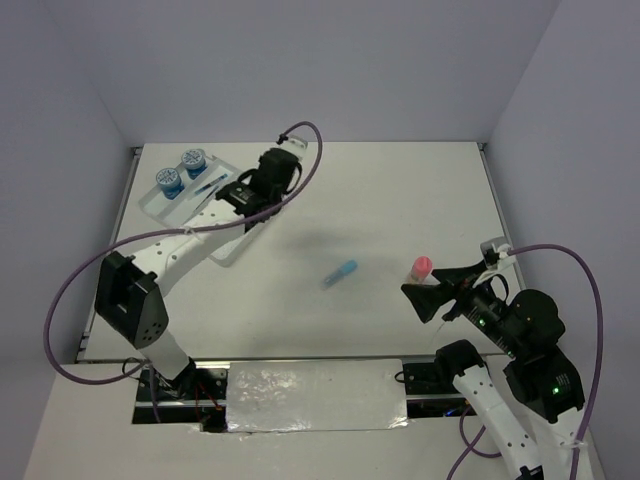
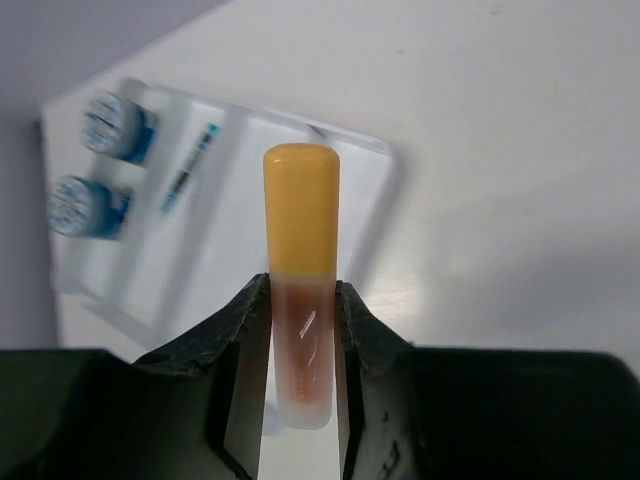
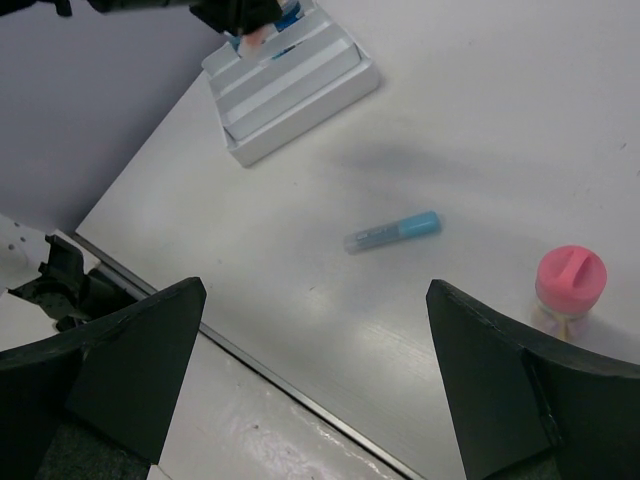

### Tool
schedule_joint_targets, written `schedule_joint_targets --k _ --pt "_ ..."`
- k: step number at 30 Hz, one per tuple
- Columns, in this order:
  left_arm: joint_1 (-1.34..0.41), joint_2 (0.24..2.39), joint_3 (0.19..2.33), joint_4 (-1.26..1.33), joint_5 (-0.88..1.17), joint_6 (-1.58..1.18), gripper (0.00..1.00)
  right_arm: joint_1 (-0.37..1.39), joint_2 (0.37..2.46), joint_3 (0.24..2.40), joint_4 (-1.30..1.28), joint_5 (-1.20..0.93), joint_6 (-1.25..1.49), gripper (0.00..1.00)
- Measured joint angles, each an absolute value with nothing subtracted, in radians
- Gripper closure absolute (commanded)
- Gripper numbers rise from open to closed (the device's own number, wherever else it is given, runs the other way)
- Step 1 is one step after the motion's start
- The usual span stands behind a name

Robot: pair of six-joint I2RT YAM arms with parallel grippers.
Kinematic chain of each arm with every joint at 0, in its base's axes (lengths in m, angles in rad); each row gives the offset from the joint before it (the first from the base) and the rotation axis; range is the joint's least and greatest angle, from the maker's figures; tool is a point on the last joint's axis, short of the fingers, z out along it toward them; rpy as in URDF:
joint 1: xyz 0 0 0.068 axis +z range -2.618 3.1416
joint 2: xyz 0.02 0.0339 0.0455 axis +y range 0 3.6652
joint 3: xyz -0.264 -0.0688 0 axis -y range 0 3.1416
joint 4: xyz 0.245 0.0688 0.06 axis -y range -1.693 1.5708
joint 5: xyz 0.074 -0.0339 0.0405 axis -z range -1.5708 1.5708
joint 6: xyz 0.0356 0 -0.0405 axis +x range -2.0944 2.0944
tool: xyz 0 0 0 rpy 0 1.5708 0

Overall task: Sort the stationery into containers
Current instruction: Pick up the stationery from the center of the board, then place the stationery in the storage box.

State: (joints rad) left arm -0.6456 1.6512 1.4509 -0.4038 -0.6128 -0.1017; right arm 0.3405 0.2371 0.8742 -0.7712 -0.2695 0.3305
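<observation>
My left gripper (image 2: 302, 300) is shut on the orange-yellow stubby marker (image 2: 301, 230) and holds it over the white divided tray (image 2: 345, 200); in the top view the gripper (image 1: 243, 205) hangs over the tray's right side (image 1: 228, 252). Two blue-white jars (image 1: 180, 170) and a thin pen (image 1: 206, 186) lie in the tray's left compartments. The light-blue marker (image 1: 339, 274) lies on the table's middle and shows in the right wrist view (image 3: 392, 231). The pink-capped glue stick (image 1: 421, 267) stands upright near my right gripper (image 1: 420, 297), which is open and empty.
The table's near edge has a metal strip (image 3: 250, 355) just below the right gripper. Walls close the table at the back and the left. The tray also shows far off in the right wrist view (image 3: 300, 90).
</observation>
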Motion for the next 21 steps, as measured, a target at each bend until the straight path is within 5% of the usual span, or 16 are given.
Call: schedule_joint_targets --k 10,21 --pt "-0.279 1.7 1.428 -0.336 -0.266 0.389 0.99 0.34 0.236 0.89 -0.779 -0.282 0.29 0.0" --pt "-0.173 1.781 1.327 -0.22 -0.038 0.437 0.83 0.34 0.213 0.89 -0.818 -0.284 0.271 0.0"
